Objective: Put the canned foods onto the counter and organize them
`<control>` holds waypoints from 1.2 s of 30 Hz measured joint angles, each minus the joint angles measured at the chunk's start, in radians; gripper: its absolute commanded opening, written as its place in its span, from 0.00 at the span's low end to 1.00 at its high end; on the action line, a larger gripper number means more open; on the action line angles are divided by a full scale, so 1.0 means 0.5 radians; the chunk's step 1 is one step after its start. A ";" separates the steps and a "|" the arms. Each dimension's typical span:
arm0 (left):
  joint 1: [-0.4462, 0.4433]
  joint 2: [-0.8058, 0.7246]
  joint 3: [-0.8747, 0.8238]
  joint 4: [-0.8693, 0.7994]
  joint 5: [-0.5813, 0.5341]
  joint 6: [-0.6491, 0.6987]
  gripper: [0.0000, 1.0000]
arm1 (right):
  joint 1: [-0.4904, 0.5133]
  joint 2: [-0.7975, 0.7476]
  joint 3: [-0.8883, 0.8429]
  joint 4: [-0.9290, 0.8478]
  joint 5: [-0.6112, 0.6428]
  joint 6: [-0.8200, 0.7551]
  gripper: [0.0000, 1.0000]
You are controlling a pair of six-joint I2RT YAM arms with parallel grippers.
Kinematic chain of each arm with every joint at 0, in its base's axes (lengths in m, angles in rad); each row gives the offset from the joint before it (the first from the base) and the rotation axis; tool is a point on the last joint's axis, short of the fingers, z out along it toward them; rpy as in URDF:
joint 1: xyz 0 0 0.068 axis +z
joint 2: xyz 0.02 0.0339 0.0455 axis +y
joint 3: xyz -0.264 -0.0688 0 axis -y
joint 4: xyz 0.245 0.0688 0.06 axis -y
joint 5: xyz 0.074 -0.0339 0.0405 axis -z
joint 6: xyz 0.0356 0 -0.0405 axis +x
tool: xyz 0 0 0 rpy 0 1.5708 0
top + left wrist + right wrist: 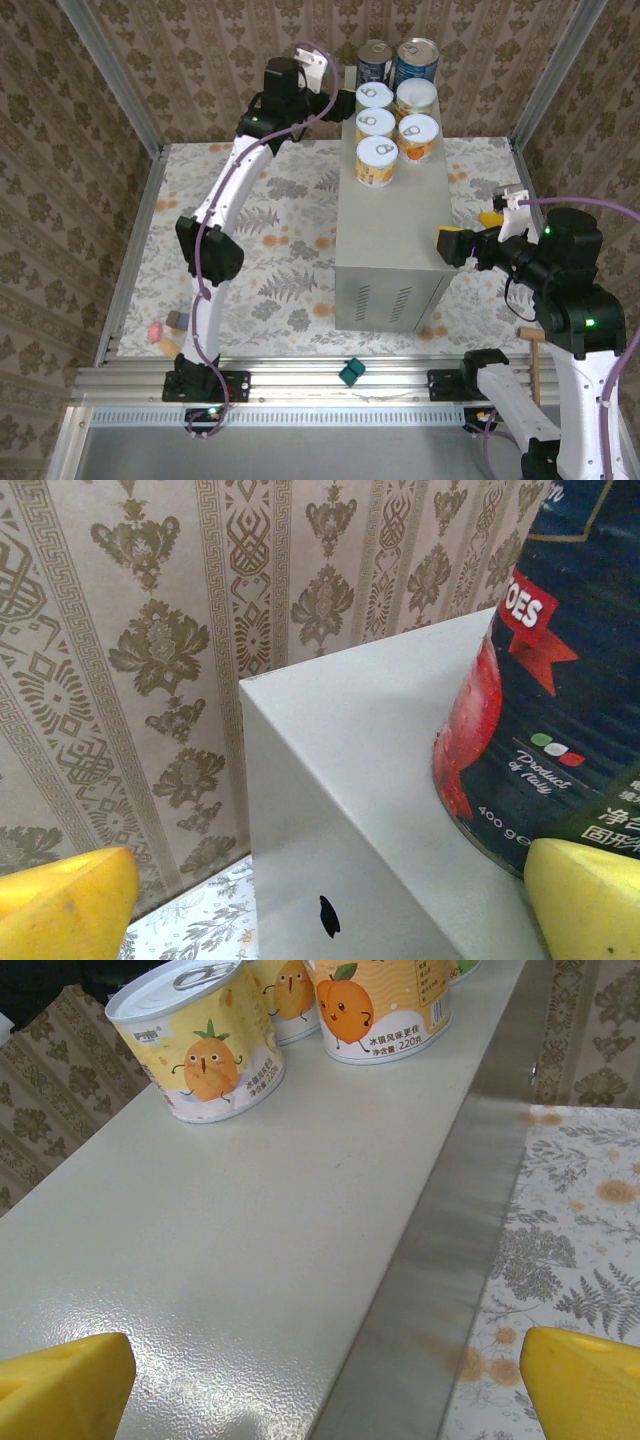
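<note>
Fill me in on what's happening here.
Seven cans stand in two rows at the far end of the grey counter. The left hand is open beside a dark blue can at the back corner, gripping nothing. The right hand is open and empty by the counter's right edge.

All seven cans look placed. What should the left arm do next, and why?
Probably draw the left gripper straight back from the blue can. Its jaws are open, that can stands upright near the counter's edge, and all seven cans sit there in two rows, so nothing seems left to grasp.
</note>
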 measured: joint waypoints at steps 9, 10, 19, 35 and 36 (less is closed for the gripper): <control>0.023 -0.141 -0.259 0.120 -0.037 -0.038 1.00 | 0.000 0.000 0.000 0.000 0.005 0.000 1.00; 0.031 -0.173 -0.307 0.128 -0.044 -0.037 1.00 | 0.001 0.000 0.000 0.000 0.005 -0.001 1.00; 0.185 -0.741 -1.124 0.281 -0.109 -0.027 1.00 | 0.009 0.005 0.000 0.003 0.014 0.002 1.00; 0.237 -2.835 -3.491 0.407 -0.774 0.060 1.00 | -0.096 0.283 0.085 0.065 0.790 0.185 1.00; 0.237 -2.943 -3.602 0.398 -0.848 0.054 1.00 | -0.135 0.289 0.075 0.068 0.819 0.199 1.00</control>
